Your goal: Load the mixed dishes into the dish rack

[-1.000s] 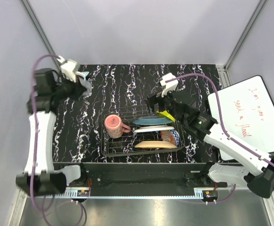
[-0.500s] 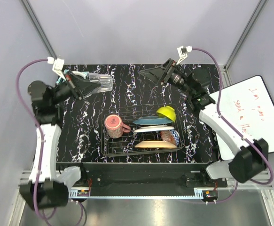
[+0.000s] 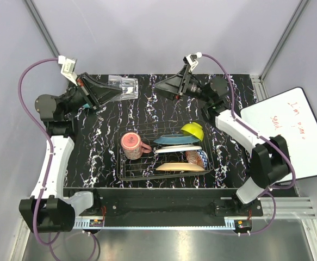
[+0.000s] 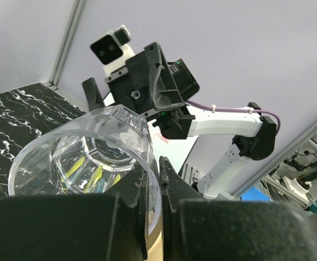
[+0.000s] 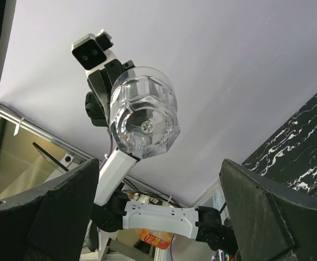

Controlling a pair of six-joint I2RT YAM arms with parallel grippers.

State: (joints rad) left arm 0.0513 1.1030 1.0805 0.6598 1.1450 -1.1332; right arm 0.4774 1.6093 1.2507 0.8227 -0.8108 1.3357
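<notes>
Glass is the one dish that I can see outside the rack: the small clear faceted glass hangs in the air above the far left part of the black marbled desk. It lies on its side with its base turned toward the right arm. The left end effector is clenched on it. In the left wrist view one finger seems to go inside the mouth and the other to press from outside, so the wall near the rim is pinched. I judge this grip was chosen because the body is wide and smooth, and the thin wall gives a surer hold.

The right end effector is released, its fingers wide apart with nothing between them. It points at the base of the glass, near but not touching. Whether it waits for a hand-over I cannot tell.

The large dark wire dish rack sits mid-desk, nearer to the arm bases, well apart from the glass. It holds the following dishes:
- the pink ceramic mug on the left;
- the teal round plate, the white plate and the tan plate, which seem to stand on edge, probably to save place;
- the yellow-green bowl and the red patterned bowl on the right.
</notes>
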